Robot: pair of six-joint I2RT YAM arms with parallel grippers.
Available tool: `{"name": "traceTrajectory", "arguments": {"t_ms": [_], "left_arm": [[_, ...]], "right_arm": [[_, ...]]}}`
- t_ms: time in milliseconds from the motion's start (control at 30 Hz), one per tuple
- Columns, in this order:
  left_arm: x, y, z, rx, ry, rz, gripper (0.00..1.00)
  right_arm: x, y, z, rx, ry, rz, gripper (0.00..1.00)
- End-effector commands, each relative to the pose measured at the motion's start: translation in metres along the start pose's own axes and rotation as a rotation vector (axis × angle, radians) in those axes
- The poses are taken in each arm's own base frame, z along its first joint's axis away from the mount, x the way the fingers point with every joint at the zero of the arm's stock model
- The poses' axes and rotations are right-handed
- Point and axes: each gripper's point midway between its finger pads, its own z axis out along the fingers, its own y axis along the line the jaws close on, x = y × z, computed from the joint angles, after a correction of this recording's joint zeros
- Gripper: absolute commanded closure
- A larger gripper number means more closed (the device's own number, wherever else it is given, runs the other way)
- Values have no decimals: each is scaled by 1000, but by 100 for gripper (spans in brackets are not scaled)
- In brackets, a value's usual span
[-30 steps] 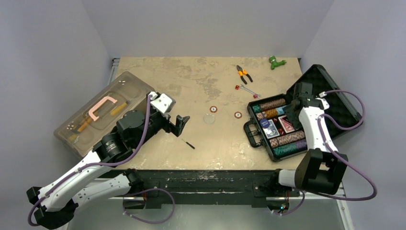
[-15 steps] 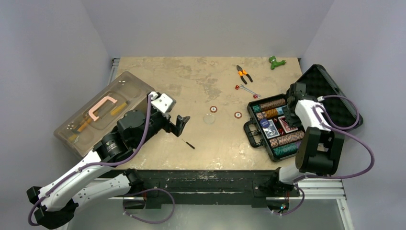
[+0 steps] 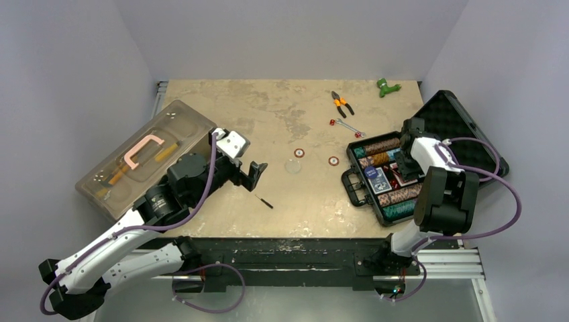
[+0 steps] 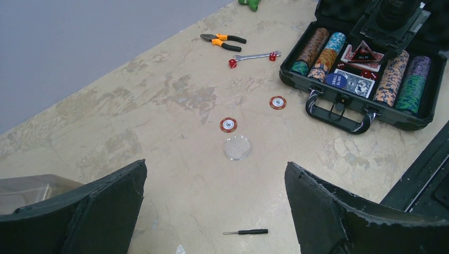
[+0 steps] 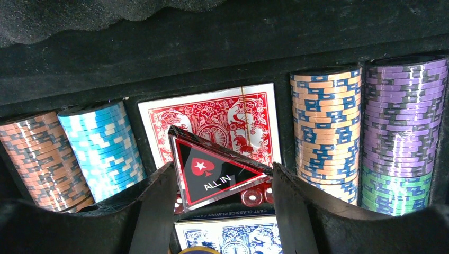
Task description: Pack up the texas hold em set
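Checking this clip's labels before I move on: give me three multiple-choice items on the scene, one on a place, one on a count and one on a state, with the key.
1. The open case sits at the table's:
A. left edge
B. far middle
C. right edge

2. Red chips lying loose on the table:
A. one
B. two
C. four

3. The left gripper is:
A. open, empty
B. shut, empty
C. shut on a chip

Key:
1. C: the top view shows the case at the right edge.
2. B: two chips lie near the clear disc.
3. A: its jaws stand wide apart with nothing between them.
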Motion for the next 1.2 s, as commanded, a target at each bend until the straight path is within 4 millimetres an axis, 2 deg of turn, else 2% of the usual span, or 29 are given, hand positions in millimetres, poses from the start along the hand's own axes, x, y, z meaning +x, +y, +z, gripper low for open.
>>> {"name": "traceTrajectory", "arguments": {"t_ms": [0,167,367,467,533,633,700,767,833,900,933,1000,1100,1167], "left_arm": [[-22,0,-3,9,-54,4,1],[-21,0,-3,7,-52,6,1],[-20,0,-2,5,-49,9,1],[-20,1,-2,5,-48,10,1],[-20,1,-2,4,-48,11,1],[-21,0,-2,5,-48,11,1],[-20,1,-1,5,-46,13,1],[-19,1,0,0,-41,16,1],[-17,2,1,-4,-35,18,1],[-16,1,3,-5,-28,19,1],[-15,1,3,-6,-25,19,1],[-11,1,5,-10,-16,18,1],[-7,5,7,-31,-3,24,2],[-4,6,9,-44,7,31,2]], "right_arm": [[-12,3,1,9,-46,58,88],[-17,1,2,16,-66,58,75],[-29,3,-5,-2,-105,21,39],[-40,0,-16,-26,-145,-34,16],[-43,7,-31,-101,-154,-120,4],[-30,20,-55,-258,-116,-297,1],[-16,30,-82,-367,-119,-460,1],[15,49,-125,-532,-197,-720,1],[52,62,-158,-690,-266,-921,1],[99,72,-177,-863,-212,-1059,1],[122,74,-180,-920,-145,-1103,1],[150,78,-177,-922,-66,-1143,5],[182,86,-165,-852,23,-1183,6],[195,93,-159,-830,67,-1201,10]]}}
